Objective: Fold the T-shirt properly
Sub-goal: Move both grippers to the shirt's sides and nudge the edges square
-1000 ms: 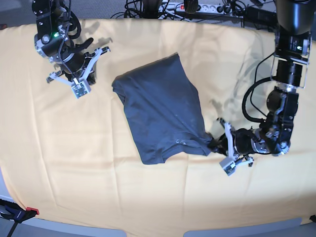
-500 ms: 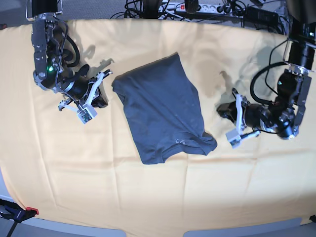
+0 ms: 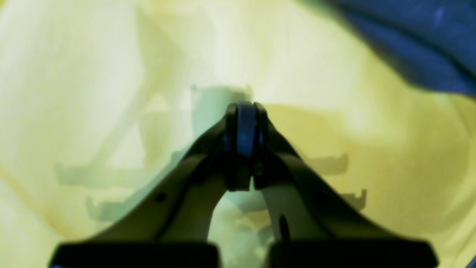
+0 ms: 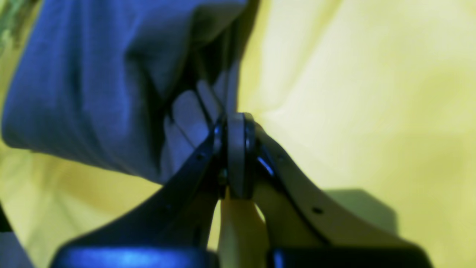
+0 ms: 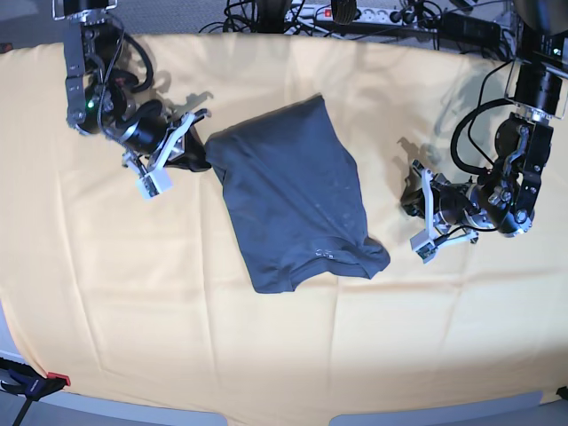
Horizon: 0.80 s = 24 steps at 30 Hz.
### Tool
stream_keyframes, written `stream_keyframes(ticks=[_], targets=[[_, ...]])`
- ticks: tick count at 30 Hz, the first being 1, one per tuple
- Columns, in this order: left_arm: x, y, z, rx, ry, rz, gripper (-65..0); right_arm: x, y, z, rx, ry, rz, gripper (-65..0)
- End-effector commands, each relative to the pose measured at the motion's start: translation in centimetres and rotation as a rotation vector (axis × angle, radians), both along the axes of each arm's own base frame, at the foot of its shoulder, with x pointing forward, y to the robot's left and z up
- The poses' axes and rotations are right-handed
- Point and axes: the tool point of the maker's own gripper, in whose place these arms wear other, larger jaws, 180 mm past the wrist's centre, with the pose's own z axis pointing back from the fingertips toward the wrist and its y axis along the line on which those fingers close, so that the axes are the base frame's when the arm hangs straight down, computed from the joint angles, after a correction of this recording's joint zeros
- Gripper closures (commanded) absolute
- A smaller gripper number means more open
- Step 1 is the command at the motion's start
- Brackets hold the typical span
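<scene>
- T-shirt folded, mid yellow-orange cloth.
- Right gripper pinched together at shirt's left edge; hold on fabric unclear.
- Left gripper pinched together, empty, right of shirt.

Both wrist views are blurred; the T-shirt is cut off by the frame's corner (left wrist view).

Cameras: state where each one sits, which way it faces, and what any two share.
Base: overhead, looking down at the yellow-orange cloth, T-shirt and both arms.
Left wrist: behind the shut left tool, facing cloth, shirt edge at upper right.
Right wrist: behind the shut right tool, at the shirt's edge.
Shared: all three show the T-shirt on the cloth.
</scene>
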Motion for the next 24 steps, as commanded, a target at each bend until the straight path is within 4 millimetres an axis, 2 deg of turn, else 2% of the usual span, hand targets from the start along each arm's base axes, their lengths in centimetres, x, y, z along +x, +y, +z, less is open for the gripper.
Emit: stream_keyframes(ticks=[1,6,10,12,14,16,20,24], targets=[[1.1,0.3,1.5,-0.009,-0.047,0.005,0.0,-1.1,0.5,-0.3,-0.011,0.024,0.031,0.0],[1.1,0.2,1.6,-0.012,-0.052,-0.003,0.0,-3.5,2.7,0.2,0.044,0.031,0.062,0.0],[0.8,0.1,1.6,-0.008,-0.054,-0.041,0.0,-5.4,2.7,1.3,-0.004,0.008,0.065,0.0],[0.8,0.3,1.7,-0.009,-0.054,-0.039,0.0,-4.8,1.3,1.6,-0.119,-0.033,0.024,0.0],[0.9,0.1,1.9,-0.025,-0.055,-0.036,0.0,-3.1,-0.6,2.5,-0.237,-0.095,-0.049,0.0],[1.0,-0.1,2.6,-0.061,-0.057,-0.027,0.0,-1.8,-1.1,4.1,-0.254,-0.150,-0.073,0.0],[0.9,-1.1,5.3,-0.212,-0.049,-0.021,0.0,-1.2,2.4,7.2,-0.078,-0.233,0.043,0.0],[-0.1,-2.6,9.9,-0.447,-0.080,-0.124,0.0,-0.1,4.0,9.8,0.025,-0.304,0.106,0.0]])
